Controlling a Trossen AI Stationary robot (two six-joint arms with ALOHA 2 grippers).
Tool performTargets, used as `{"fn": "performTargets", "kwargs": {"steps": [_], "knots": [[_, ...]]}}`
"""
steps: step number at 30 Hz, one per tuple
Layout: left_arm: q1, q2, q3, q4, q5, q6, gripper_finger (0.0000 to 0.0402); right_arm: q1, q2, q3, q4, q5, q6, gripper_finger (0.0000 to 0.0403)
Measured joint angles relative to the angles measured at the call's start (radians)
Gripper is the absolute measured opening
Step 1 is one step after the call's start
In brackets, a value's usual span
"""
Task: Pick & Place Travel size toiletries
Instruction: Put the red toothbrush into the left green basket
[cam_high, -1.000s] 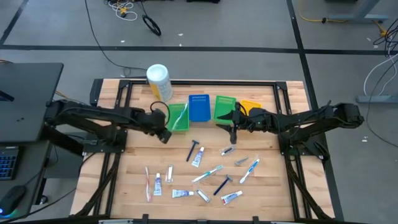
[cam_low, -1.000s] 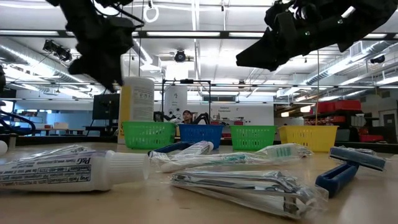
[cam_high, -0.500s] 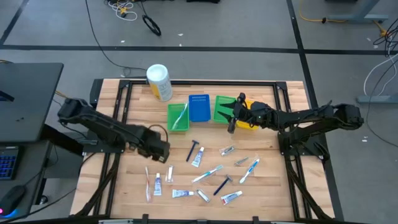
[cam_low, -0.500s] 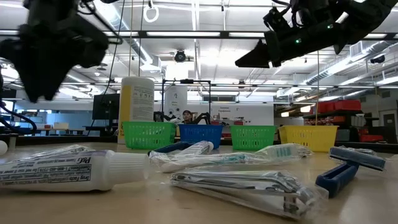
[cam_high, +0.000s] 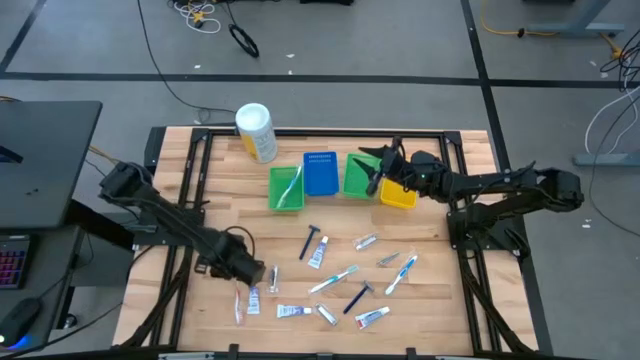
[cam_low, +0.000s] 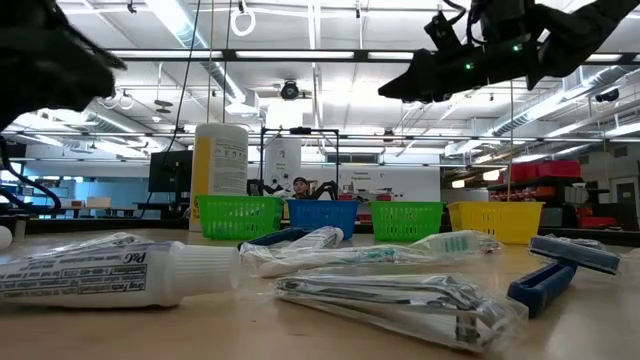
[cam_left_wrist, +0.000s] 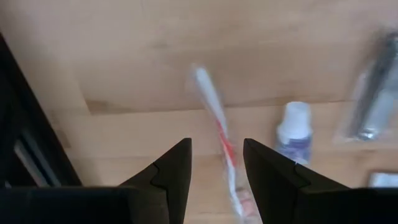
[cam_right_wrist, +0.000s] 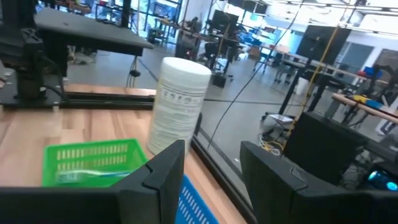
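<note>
The left gripper (cam_left_wrist: 216, 163) hung with parted, empty fingers over a slim red-and-white toothbrush (cam_left_wrist: 219, 140). The right gripper (cam_right_wrist: 211, 163) was unclenched too, holding nothing.

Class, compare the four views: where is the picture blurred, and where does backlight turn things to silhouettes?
Left wrist view: the toothbrush and small tube are smeared by blur. Low view: the arms are black silhouettes against bright ceiling lights, while the near toothpaste tube looms large. High view: even light, soft shadows.
</note>
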Motion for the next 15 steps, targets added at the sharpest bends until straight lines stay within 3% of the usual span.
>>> {"fn": "performTargets", "kwargs": {"steps": [5, 15], "knots": [[-0.03, 0.069, -0.021, 0.072, 0.063, -0.041, 0.0155, -0.019, 0.0, 0.0, 0.0, -0.001, 0.0, 0.0167], [-0.034, 0.113, -0.051, 0.123, 0.021, -0.024, 0.0155, -0.025, 0.0, 0.0, -0.001, -0.001, 0.0, 0.0167]]}}
